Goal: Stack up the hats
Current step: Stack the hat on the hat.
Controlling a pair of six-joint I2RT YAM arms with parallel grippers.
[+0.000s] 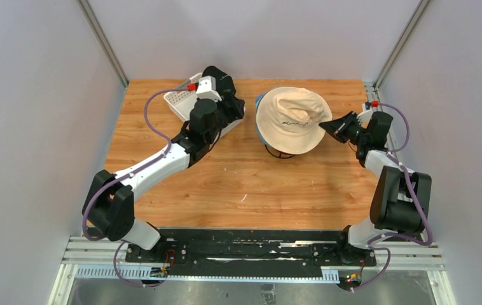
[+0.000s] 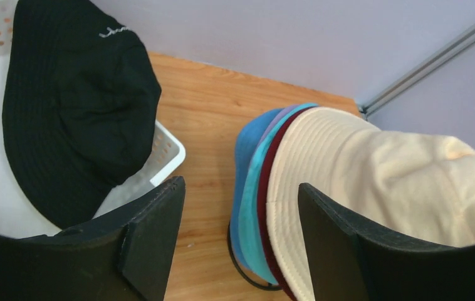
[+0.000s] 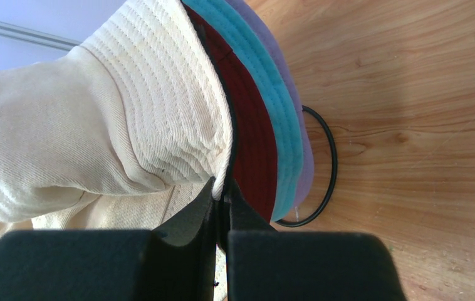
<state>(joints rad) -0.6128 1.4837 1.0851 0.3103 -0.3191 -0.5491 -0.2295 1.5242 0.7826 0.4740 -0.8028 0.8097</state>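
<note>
The right arm's fingers [image 3: 188,219] are pinched tight on the brim of the soft beige fabric bucket hat [image 1: 289,119], which tops the pile of coloured hats [image 2: 254,188] on the black wire stand [image 3: 323,163]. The left arm's fingers [image 2: 153,232] hang wide apart, holding nothing, near the black fabric bucket hat [image 2: 72,106] lying in the white plastic lattice basket [image 2: 167,150].

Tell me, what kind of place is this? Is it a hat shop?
Probably a robot lab booth, not a shop: plain grey walls box in one wooden table, and robot arms, left and right, are bolted to a metal rail at its edge.
</note>
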